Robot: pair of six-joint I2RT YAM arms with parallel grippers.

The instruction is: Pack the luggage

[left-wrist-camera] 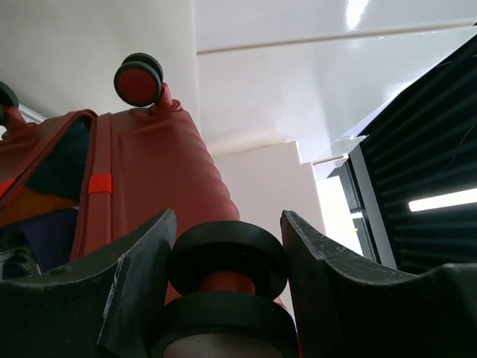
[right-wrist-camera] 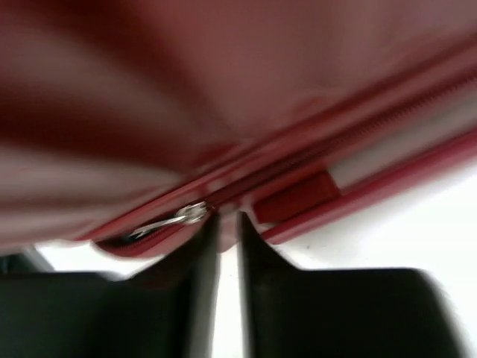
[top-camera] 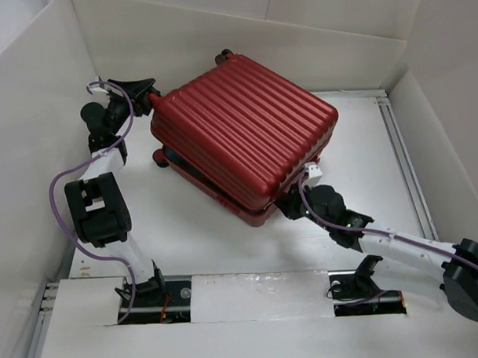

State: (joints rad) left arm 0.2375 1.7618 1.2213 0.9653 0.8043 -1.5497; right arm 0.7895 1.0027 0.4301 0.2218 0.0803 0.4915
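The dark-red ribbed luggage (top-camera: 241,132) lies flat in the middle of the table, its lid down but slightly gaping on the left side. My left gripper (top-camera: 146,94) is at its far left corner, shut on a small black wheel (left-wrist-camera: 227,257) with a finger (left-wrist-camera: 141,268) on each side. My right gripper (top-camera: 291,205) is at the near corner, against the zipper seam (right-wrist-camera: 358,127). Its fingers (right-wrist-camera: 205,246) are almost together on a small reddish tab, and a silver zipper pull (right-wrist-camera: 175,218) lies just left of them. That view is blurred.
White walls (top-camera: 32,92) box in the table on the left, back and right. A second wheel (left-wrist-camera: 138,80) sticks up at the suitcase's upper corner. Dark and orange clothing (left-wrist-camera: 45,194) shows through the open gap. A metal rail (top-camera: 403,157) runs along the right side.
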